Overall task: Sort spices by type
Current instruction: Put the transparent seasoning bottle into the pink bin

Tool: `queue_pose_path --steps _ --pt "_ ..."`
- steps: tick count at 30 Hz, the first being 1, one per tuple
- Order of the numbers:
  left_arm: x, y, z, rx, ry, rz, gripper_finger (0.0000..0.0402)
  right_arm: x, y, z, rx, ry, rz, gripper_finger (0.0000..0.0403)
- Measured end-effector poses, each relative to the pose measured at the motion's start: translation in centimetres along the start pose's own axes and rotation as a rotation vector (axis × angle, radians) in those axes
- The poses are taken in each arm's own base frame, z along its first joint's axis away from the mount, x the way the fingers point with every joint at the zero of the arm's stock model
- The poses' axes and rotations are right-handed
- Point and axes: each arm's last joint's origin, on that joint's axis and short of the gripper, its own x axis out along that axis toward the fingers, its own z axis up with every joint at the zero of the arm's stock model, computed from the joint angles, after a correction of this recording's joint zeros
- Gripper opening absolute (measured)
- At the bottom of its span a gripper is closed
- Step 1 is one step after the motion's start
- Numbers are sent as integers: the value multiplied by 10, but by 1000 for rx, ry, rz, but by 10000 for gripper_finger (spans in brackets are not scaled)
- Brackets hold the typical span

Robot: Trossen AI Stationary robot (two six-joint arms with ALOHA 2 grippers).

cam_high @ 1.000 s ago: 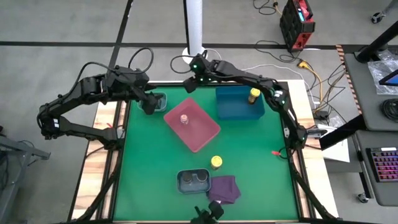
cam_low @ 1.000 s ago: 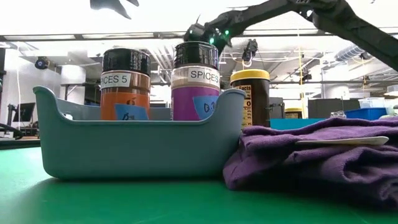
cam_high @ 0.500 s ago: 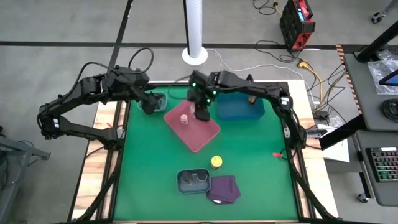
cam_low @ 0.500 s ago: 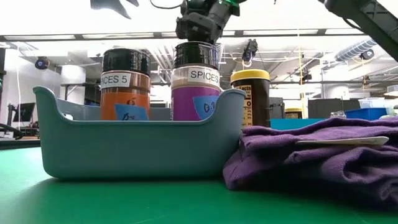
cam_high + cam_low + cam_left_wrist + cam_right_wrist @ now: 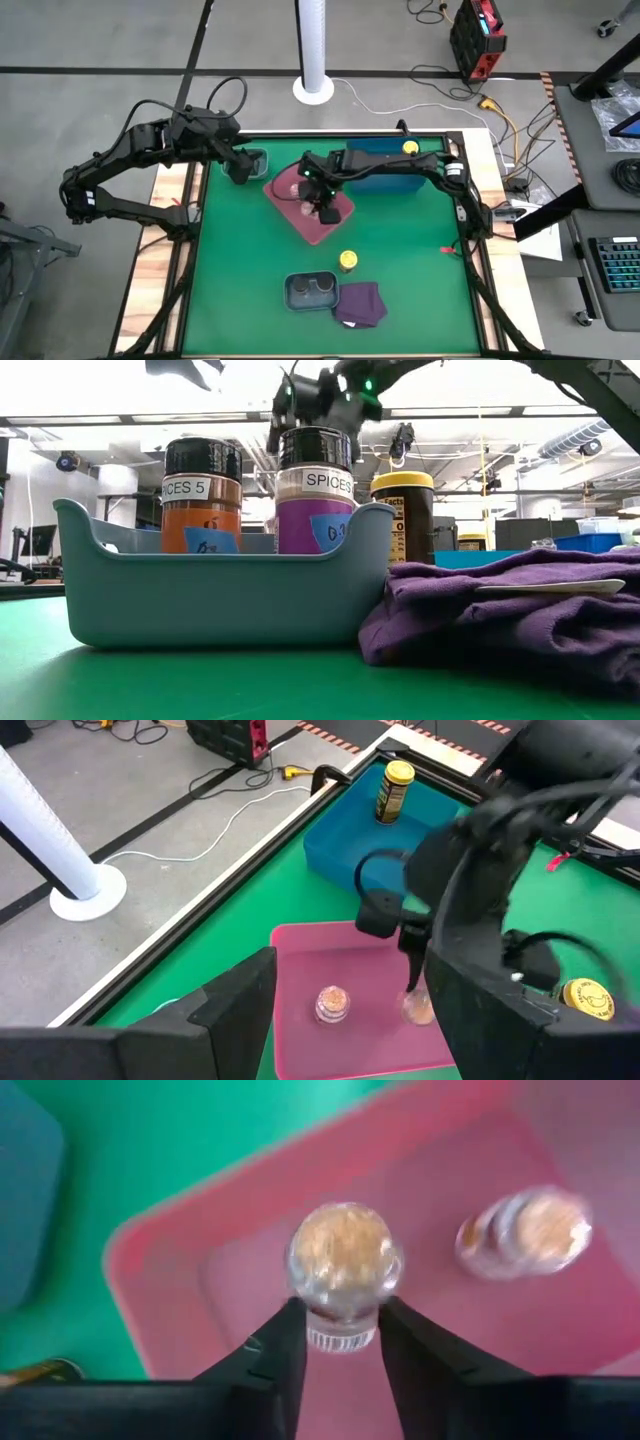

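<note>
My right gripper (image 5: 326, 210) hangs over the pink tray (image 5: 300, 222), shut on a pale pink spice jar (image 5: 345, 1260). A second pale pink jar (image 5: 331, 1004) stands on the tray's floor beside it. One yellow jar (image 5: 410, 148) stands in the blue tray (image 5: 380, 172), another (image 5: 347, 261) on the green table. Two dark-capped jars (image 5: 200, 490) (image 5: 315, 485) stand in the grey tray (image 5: 310, 291). My left gripper (image 5: 240, 166) waits open over the teal tray (image 5: 256, 158) at the far left. My right gripper pinches the jar's white ribbed cap end (image 5: 340, 1340) between its two fingers (image 5: 278, 1355), slanting down from above. The jar's body reaches out beyond the fingertips and hangs below them (image 5: 418, 1008) over the pink tray; whether its lower end touches the tray floor I cannot tell.
A purple cloth (image 5: 360, 303) lies bunched against the grey tray's right side near the front edge. The right arm (image 5: 420, 165) stretches across the blue tray. Open green surface lies at the near left and at the right.
My right gripper has swung from the table's far edge toward the near edge, coming over the pink tray. It has sunk and rolled about its own axis on the way.
</note>
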Motion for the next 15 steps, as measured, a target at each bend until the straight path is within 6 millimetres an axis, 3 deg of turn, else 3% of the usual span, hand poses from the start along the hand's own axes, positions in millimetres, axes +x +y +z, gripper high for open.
queue_pose_path --steps 7,15 --pt "0 0 0 3 0 0 238 20 -1 -15 15 -39 -45 55" --pt "0 0 0 3 -1 -1 238 18 -2 -16 32 -35 -64 12"
